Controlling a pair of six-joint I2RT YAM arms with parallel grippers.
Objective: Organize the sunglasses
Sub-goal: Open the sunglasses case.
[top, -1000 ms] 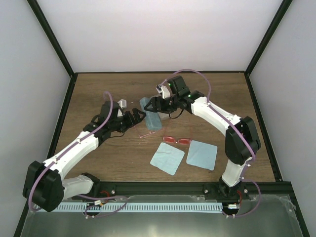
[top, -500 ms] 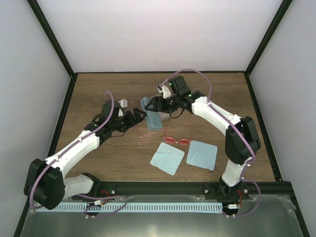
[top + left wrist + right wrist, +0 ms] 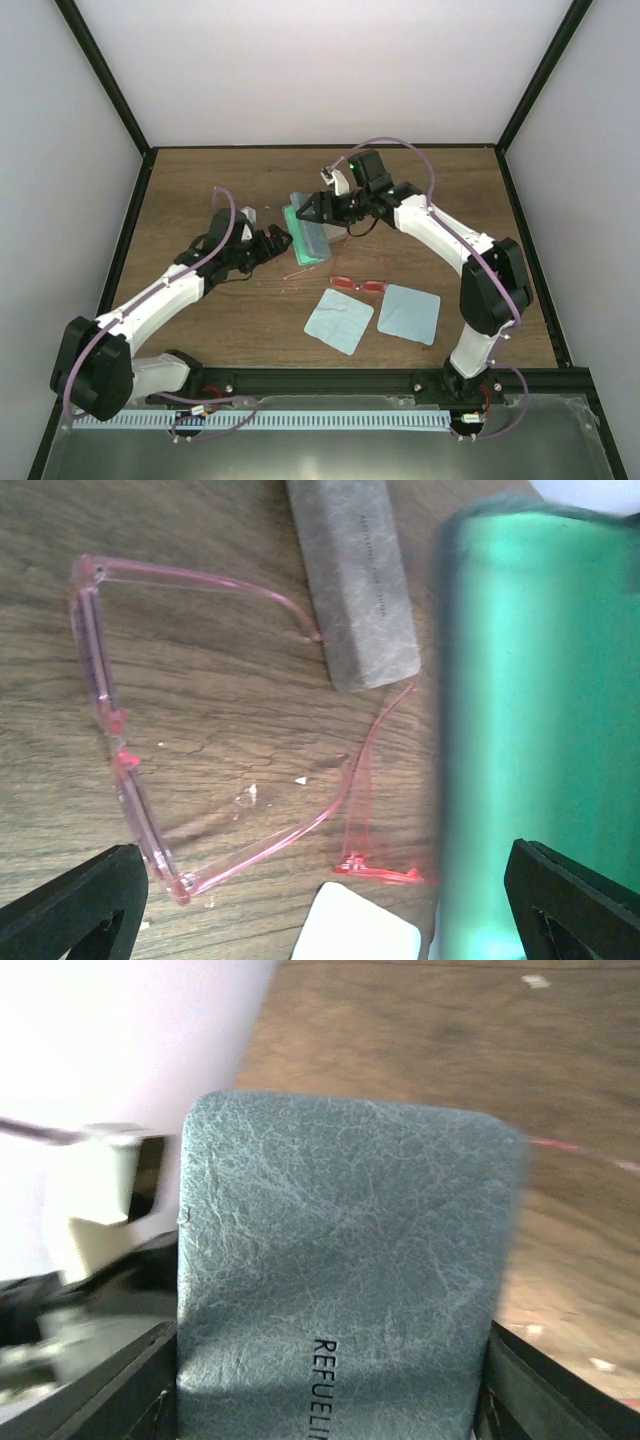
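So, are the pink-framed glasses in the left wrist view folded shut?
No, the pink-framed glasses lie unfolded, with both slender arms swung out away from the front frame.

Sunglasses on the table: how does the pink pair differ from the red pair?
The pink pair is pale and see-through; the red pair is a stronger red. The pink pair lies right by the open left gripper; the red pair lies apart from it, beside the two cloths. Both are thin-framed and lie on the table.
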